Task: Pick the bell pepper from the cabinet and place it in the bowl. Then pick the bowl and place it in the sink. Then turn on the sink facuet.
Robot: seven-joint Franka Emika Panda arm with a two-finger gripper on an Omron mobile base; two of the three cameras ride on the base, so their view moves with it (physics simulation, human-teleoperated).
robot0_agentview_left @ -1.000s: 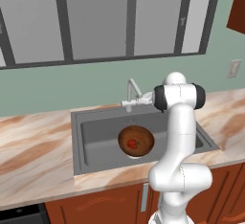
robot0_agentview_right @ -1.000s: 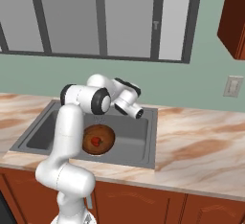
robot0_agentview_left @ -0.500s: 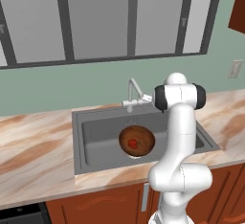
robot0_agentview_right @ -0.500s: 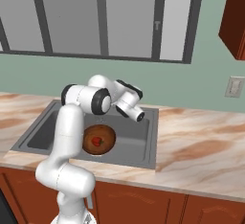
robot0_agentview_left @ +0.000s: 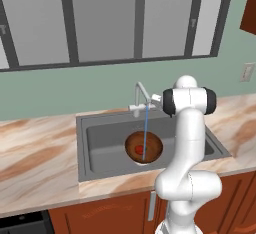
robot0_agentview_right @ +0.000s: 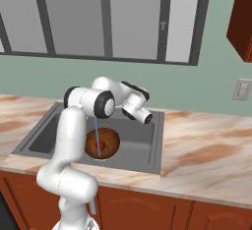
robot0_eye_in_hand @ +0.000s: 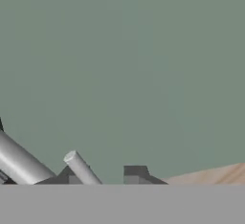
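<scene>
Down in the sink [robot0_agentview_left: 100, 145], my wide brown bowl [robot0_agentview_left: 152, 150] holds the small red pepper [robot0_agentview_left: 139, 149], with a thin blue stream falling from the silver faucet [robot0_agentview_left: 140, 98]. My gripper [robot0_eye_in_hand: 103, 173] straddles the lever [robot0_eye_in_hand: 81, 168]; whether it's clenched, I can't tell.

Below the end effector [robot0_eye_in_hand: 103, 176], a thin blue stream [robot0_agentview_left: 145, 130] falls into the dark reddish-brown bowl [robot0_agentview_left: 150, 150] holding the red bell pepper [robot0_agentview_left: 139, 149]. Grey sink [robot0_agentview_left: 100, 143]; pale silver faucet [robot0_agentview_left: 140, 98]; pink-brown marbled surface [robot0_agentview_left: 35, 153]; green wall [robot0_eye_in_hand: 124, 65].
</scene>
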